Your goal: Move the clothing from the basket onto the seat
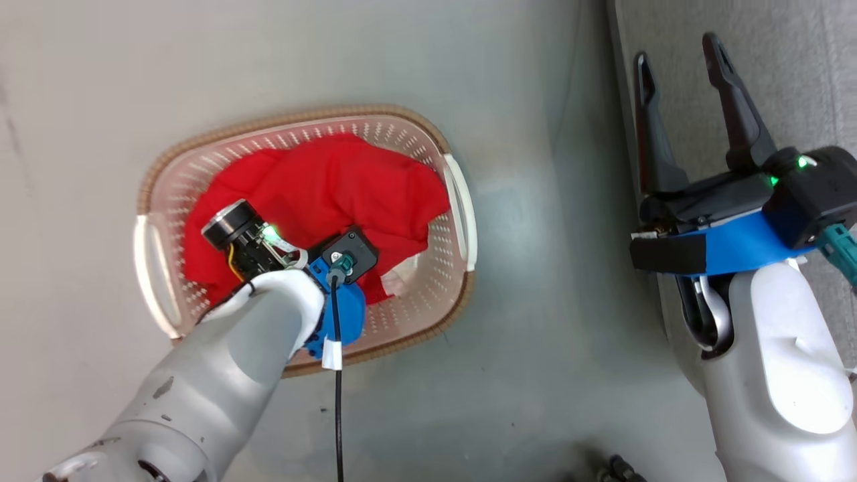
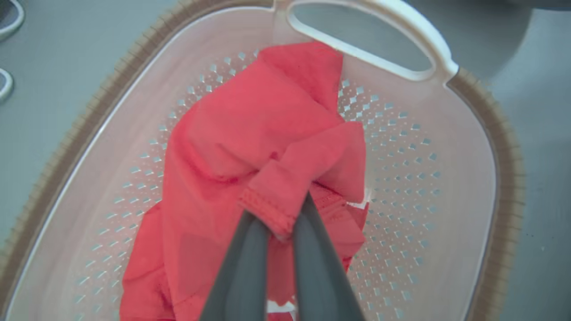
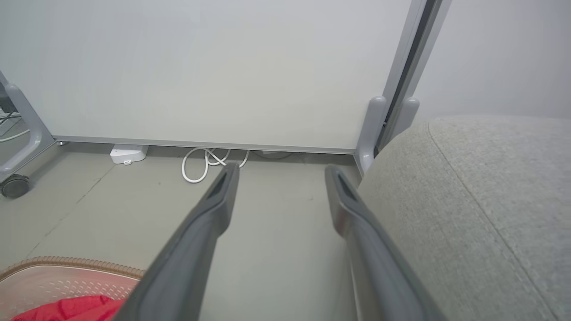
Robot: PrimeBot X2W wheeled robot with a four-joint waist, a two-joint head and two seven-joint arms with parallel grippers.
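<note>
Red clothing (image 1: pixel 335 191) lies crumpled in the cream basket (image 1: pixel 462 221) on the floor. My left arm reaches down into the basket; in the left wrist view my left gripper (image 2: pixel 279 214) is shut on a hemmed fold of the red clothing (image 2: pixel 250 147), with the basket wall (image 2: pixel 424 187) around it. My right gripper (image 1: pixel 679 60) hangs open and holds nothing, above the edge of the grey seat (image 1: pixel 803 73) at the right. The right wrist view has its fingers (image 3: pixel 223 196) spread, the seat (image 3: pixel 482 200) to their right and a corner of the basket (image 3: pixel 67 267) with clothing (image 3: pixel 76 310) at lower left.
Grey floor (image 1: pixel 535 301) separates basket and seat. Ahead in the right wrist view stand a white panel wall (image 3: pixel 214 67), a coiled white cable (image 3: pixel 205 160), a small white box (image 3: pixel 127 154) and a caster wheel (image 3: pixel 13 185) at far left. A black cable (image 1: pixel 337 402) runs along my left arm.
</note>
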